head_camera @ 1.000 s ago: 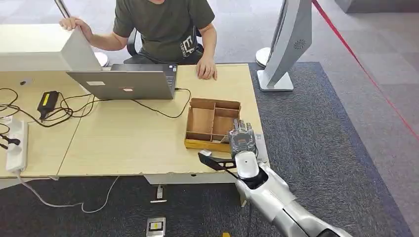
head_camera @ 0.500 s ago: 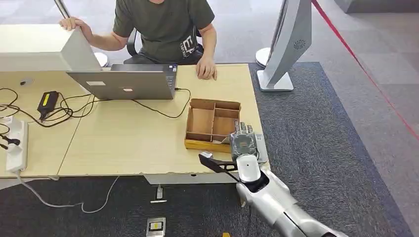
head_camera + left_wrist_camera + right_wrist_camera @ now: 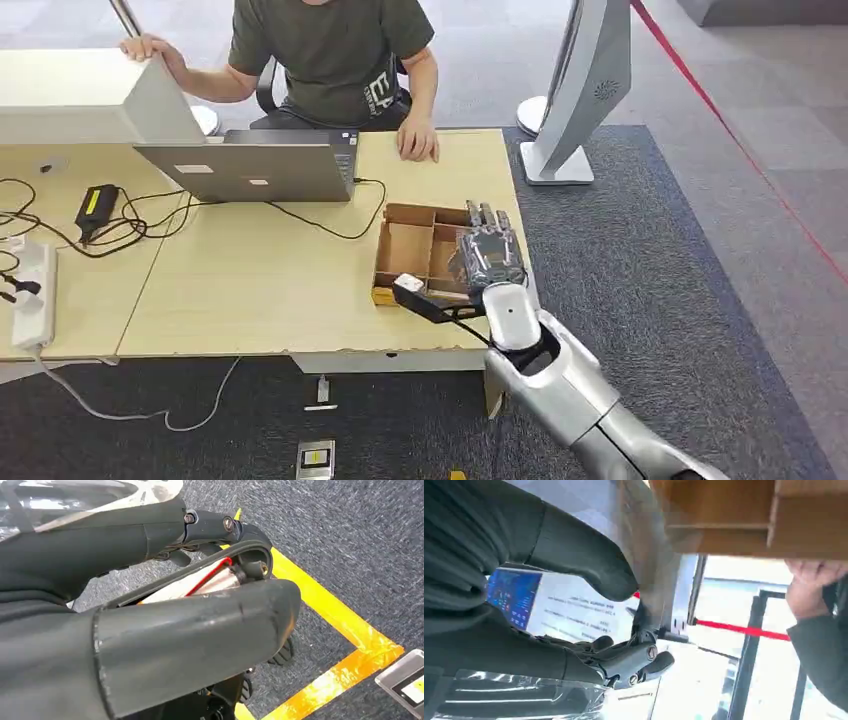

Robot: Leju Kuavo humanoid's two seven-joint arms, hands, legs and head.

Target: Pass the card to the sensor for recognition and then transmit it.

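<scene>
1. Pale wood-grain worktop fills the left of the head view, with grey carpet around it. A person sits at the far side, one hand resting on the wood beside a grey open laptop.
2. We see the right hand hovering over the brown cardboard box with dividers, which stands near the worktop's right edge. A glossy clear film seems to cover the hand.
3. In the right wrist view a white card with a blue printed panel sits between the thick thumb and the dark curled fingers. We judge the card to be pinched there, though how deep the hold runs is hidden.
4. The left hand hangs over the carpet and its yellow tape. Its fingers are open; we see nothing in them.
5. We cannot say which object is the sensor; a tall white curved stand rises beyond the worktop's right corner.
6. Risks from here, as we judge them:
   - A shallow pinch through slick film could let the card slide out and fall into a compartment or onto the floor.
   - A low sweep could catch the card on the box wall and twist it.
   - A tilted card may not read at the sensor.
</scene>
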